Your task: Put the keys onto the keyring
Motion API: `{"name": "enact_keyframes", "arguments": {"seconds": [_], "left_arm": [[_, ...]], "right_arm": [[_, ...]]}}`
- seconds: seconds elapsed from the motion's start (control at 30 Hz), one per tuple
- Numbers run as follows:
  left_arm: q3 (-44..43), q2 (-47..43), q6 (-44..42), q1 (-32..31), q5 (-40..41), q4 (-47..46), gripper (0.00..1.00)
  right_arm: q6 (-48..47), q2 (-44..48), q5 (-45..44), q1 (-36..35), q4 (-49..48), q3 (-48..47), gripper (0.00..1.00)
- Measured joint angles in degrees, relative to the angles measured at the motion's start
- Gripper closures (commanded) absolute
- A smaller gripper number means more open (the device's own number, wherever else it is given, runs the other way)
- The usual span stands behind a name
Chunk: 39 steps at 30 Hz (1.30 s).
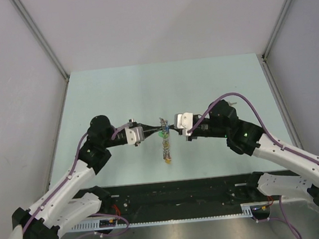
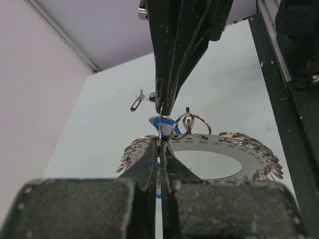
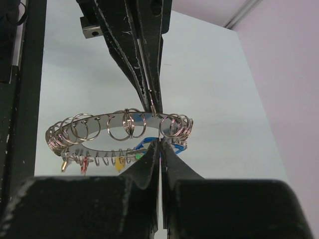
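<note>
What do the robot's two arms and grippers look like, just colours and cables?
Both the left arm and right arm have white link shells, black joints and a purple cable running along them. The right arm shows a small green light. The left gripper and right gripper have pale bodies and long, tapered black fingers with whitish scuffs.

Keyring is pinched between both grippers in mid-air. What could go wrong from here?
1. The left gripper and right gripper both pinch thin metal at one spot on the keyring, tips nearly touching. A small misalignment could clash fingers or twist the ring out.
2. The keyring hangs above the table on that narrow grip, so a slip would likely drop it.
3. A loose key lies on the table. Fetching it means one gripper letting go.
</note>
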State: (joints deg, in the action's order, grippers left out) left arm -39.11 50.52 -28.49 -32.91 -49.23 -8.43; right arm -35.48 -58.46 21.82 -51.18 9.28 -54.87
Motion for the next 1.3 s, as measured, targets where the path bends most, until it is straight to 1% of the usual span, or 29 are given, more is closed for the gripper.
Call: {"name": "enact_keyframes", "arguments": {"seconds": [0.8,1.3], "left_arm": [[0.0,0.13,0.0,-0.55,1.07,0.96,1.0],[0.0,0.13,0.02,-0.68,1.05,1.33,1.0]], "right_arm": [[-1.79,-0.35,-1.68,-2.51,0.44,-1.64,1.0],[-2.32,-1.99,-3.02,-2.75,1.66,-2.05,1.0]]}}
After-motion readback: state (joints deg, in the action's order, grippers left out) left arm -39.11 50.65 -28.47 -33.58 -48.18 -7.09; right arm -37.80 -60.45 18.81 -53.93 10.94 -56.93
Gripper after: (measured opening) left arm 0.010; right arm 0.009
